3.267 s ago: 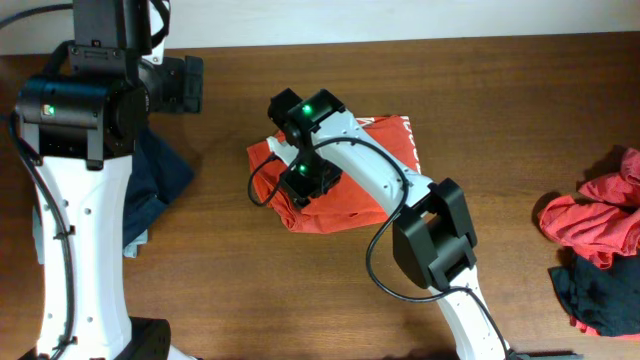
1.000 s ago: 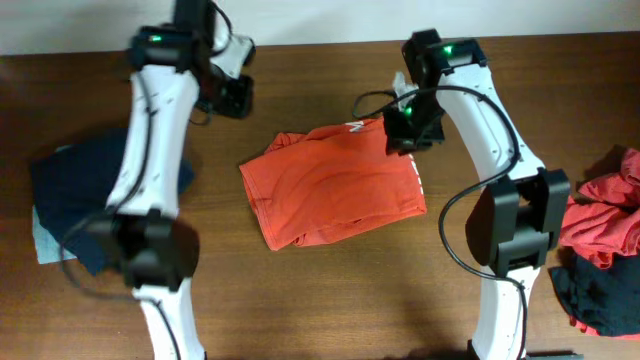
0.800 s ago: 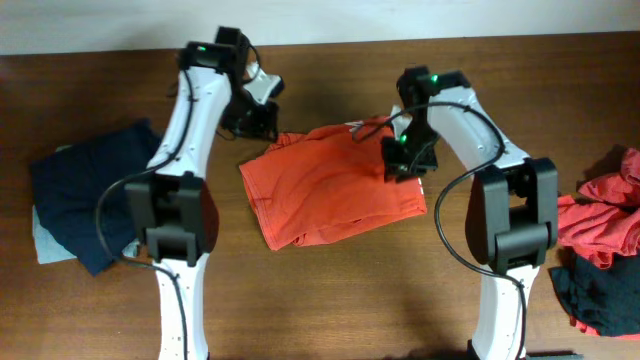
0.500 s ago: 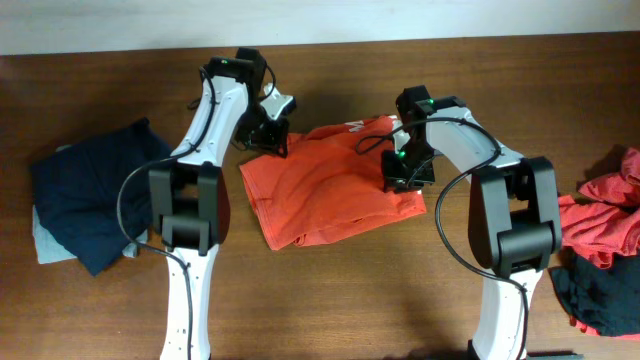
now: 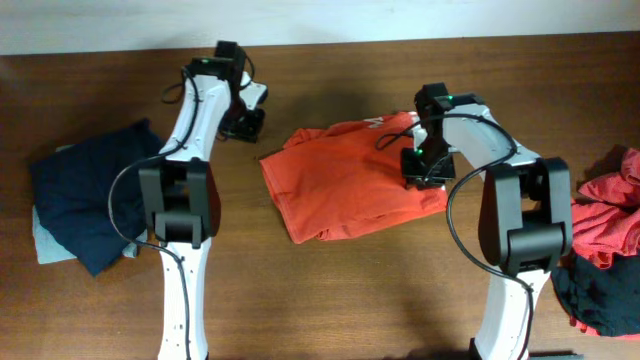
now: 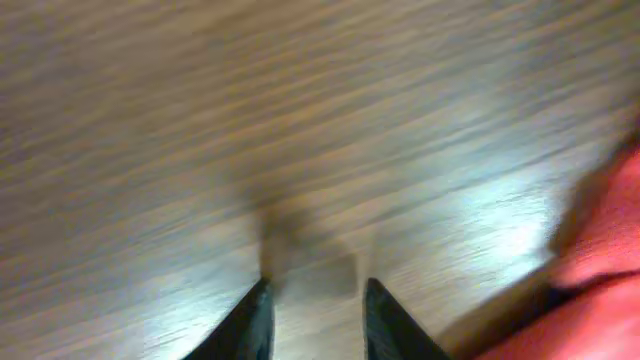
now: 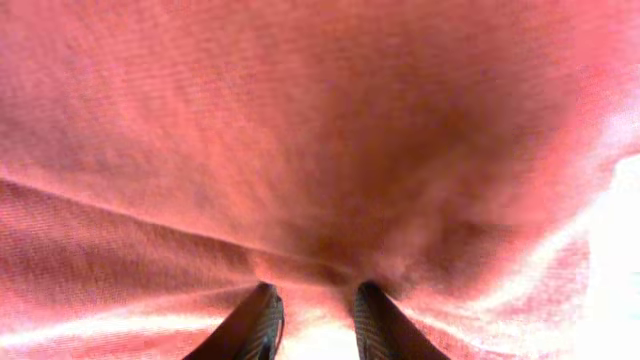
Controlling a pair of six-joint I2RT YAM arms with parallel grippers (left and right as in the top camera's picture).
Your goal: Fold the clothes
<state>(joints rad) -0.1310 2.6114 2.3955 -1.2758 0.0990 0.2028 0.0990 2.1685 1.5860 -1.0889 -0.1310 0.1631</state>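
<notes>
Jaws of my right gripper (image 7: 312, 300) are standing a narrow way apart, tips pressing down into the orange-red T-shirt (image 5: 345, 185). A hump of cloth is rising between them, and I cannot tell whether they are pinching it or only resting on it. From overhead, that gripper is sitting on the shirt's right-hand end, close to its edge, so the whole garment is stretching away from it toward my left. Its long axis is running from side to side across the table (image 5: 330, 300), tilting a little. My left gripper (image 6: 315, 290) is hanging narrowly open and empty over bare wood, just beyond the shirt's far left corner. Red cloth is showing only at the right margin of its wrist view, so the shirt is lying to its right and slightly nearer my base. I am judging the right arm the nearer one for a fold, with the left needing a short reach rightward to meet that corner. The navy pile (image 5: 85, 205) is lying well apart on my left, the red heap (image 5: 605, 200) well apart on my right.
</notes>
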